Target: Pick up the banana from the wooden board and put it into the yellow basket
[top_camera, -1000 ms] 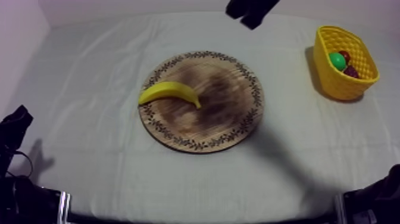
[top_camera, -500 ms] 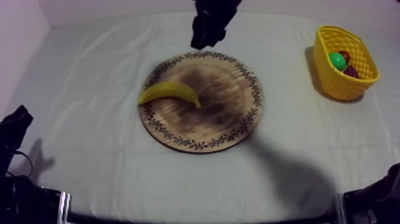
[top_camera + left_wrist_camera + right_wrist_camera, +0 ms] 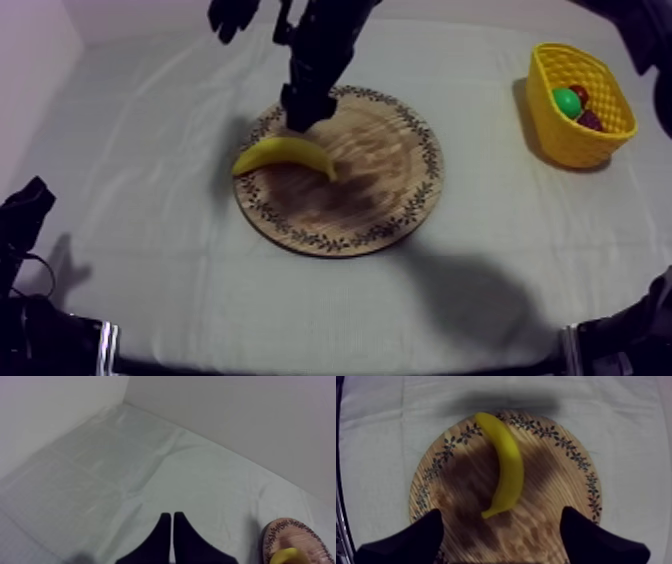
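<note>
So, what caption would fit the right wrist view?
Open right tool hovers over the banana on the board.

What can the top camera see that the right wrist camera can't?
Top view's extras: the yellow openwork basket with toy fruit inside, at the table's right side, and my left gripper resting low at the left.

Right wrist view's close-up: my right gripper with its two black fingers spread wide open, one at each side of the near end of the curved yellow banana.

Shared: that right gripper, the banana lying on the round wooden board with a patterned rim, and the grey-white cloth.
</note>
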`<action>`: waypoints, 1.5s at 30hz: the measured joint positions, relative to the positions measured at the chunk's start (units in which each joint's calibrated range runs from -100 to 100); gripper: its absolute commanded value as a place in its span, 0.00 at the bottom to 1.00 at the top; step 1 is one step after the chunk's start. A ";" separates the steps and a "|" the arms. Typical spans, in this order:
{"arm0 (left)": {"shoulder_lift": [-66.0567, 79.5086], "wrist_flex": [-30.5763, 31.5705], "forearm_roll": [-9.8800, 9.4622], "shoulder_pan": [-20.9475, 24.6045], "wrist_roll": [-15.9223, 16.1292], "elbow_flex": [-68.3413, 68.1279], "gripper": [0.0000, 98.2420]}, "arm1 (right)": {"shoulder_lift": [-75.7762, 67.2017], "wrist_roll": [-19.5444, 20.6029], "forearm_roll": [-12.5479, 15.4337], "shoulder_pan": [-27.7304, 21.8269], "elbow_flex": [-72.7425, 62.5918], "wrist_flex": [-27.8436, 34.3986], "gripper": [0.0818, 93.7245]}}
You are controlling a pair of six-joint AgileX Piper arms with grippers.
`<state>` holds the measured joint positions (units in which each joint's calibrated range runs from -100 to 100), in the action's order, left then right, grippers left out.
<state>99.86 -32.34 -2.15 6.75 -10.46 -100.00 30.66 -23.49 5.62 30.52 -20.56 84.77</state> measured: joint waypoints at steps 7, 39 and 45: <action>0.00 0.00 0.00 0.00 0.00 0.00 0.00 | 6.02 0.76 -0.67 0.91 -2.80 0.24 0.88; 0.00 0.00 0.00 0.00 0.00 0.00 0.00 | 30.01 3.30 -2.29 -0.39 -27.07 5.30 0.63; 0.00 0.00 0.00 0.00 0.00 0.00 0.00 | 30.70 2.73 -2.16 -0.58 -27.15 5.81 0.55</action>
<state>99.86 -32.34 -2.15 6.75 -10.46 -100.00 61.36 -20.77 3.46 29.94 -47.71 90.58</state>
